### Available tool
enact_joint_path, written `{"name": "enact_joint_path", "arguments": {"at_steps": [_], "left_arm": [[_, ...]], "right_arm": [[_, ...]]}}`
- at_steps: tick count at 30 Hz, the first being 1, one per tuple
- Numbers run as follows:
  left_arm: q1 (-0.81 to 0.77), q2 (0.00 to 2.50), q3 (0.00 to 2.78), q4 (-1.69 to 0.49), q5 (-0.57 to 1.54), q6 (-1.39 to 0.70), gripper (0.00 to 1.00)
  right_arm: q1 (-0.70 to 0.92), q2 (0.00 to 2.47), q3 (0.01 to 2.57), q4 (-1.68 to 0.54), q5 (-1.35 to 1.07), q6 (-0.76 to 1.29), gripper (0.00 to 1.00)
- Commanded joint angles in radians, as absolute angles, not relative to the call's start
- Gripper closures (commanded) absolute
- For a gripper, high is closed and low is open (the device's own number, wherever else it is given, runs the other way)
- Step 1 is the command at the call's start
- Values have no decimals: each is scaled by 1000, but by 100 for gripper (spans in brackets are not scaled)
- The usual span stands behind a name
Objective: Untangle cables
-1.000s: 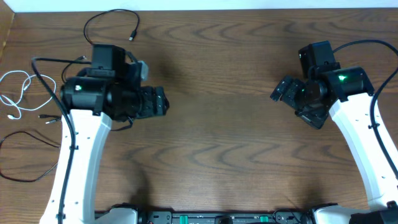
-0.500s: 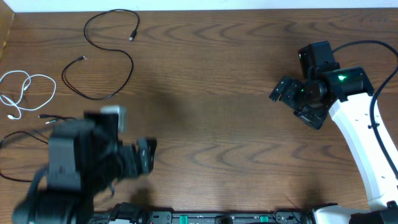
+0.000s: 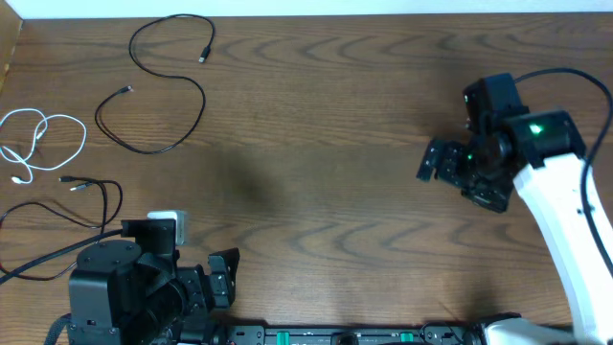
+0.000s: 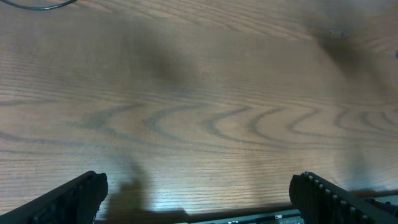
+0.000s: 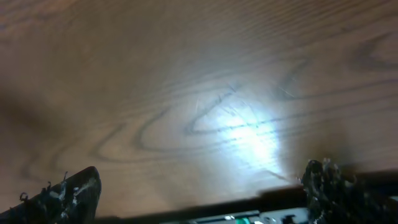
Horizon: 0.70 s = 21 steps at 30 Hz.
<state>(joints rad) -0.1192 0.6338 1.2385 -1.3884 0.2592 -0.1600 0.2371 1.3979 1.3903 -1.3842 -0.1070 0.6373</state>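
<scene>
Left gripper (image 3: pixel 226 273): withdrawn from the cables (image 3: pixel 144 151), jaws wide, empty. Right gripper (image 3: pixel 431 161): wide, empty. Cables: three, lying apart, apparently untangled.

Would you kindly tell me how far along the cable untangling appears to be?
Done: the upper black cable, the white cable and the lower black cable lie apart on the left side of the table, no knot visible. In hand: nothing; the left tool and right tool are open and empty. Left: apparently little, perhaps straightening the white cable's loops.
</scene>
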Motion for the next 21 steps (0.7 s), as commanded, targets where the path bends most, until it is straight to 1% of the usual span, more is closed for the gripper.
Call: {"name": "enact_joint_path", "arguments": {"at_steps": [1, 4, 6, 9, 15, 21], "left_arm": [[-122, 632, 1237, -1391, 249, -162, 2], [-122, 632, 1237, -1391, 249, -162, 2], [-122, 632, 1237, -1391, 249, -162, 2], [-122, 632, 1237, -1391, 249, -162, 2], [-122, 632, 1237, -1391, 249, -162, 2], [-122, 632, 1237, -1391, 249, -162, 2]], "right_arm": [[300, 1292, 1383, -1411, -13, 603, 1], [385, 1197, 1343, -1431, 62, 675, 1], [442, 1129, 1307, -1453, 102, 764, 1], [505, 1036, 1260, -1490, 113, 865, 1], [527, 930, 1240, -1493, 105, 867, 1], [527, 914, 1240, -1493, 105, 867, 1]]}}
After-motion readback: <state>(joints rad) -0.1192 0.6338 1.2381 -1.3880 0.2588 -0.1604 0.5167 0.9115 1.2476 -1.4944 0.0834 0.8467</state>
